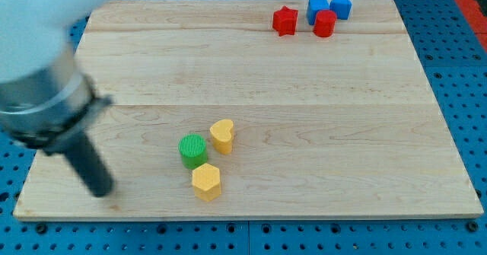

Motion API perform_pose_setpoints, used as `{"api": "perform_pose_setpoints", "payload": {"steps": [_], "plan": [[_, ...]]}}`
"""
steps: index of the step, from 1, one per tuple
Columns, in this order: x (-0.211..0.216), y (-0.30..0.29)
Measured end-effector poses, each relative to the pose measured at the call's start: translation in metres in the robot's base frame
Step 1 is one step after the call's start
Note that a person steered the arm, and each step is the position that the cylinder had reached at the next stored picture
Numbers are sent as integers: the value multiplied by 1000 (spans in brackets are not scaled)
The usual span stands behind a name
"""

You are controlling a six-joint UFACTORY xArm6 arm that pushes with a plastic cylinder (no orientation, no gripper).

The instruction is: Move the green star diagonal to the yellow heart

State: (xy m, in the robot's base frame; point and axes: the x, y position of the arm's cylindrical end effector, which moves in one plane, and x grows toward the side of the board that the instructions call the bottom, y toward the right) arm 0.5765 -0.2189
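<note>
A yellow heart (221,135) stands on the wooden board (304,133), left of centre and towards the view's bottom. A green round block (192,150) touches it at its lower left. A yellow hexagon (205,181) sits just below the green block. No green star shows; the arm's large blurred body covers the upper left corner. My tip (101,192) moves low over the board near its lower left, well to the left of the green block and apart from every block.
At the view's top right sit a red star (284,20), a red round block (324,23) and two blue blocks (318,10) (341,5), packed close together. A blue pegboard (464,72) surrounds the board.
</note>
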Motion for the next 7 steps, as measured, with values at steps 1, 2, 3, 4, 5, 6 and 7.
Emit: {"api": "perform_pose_setpoints", "payload": {"steps": [1, 2, 3, 4, 5, 6, 7], "plan": [[-40, -70], [-102, -86], [-108, -86], [-116, -85], [-149, -73], [-167, -20], [-170, -86]]}}
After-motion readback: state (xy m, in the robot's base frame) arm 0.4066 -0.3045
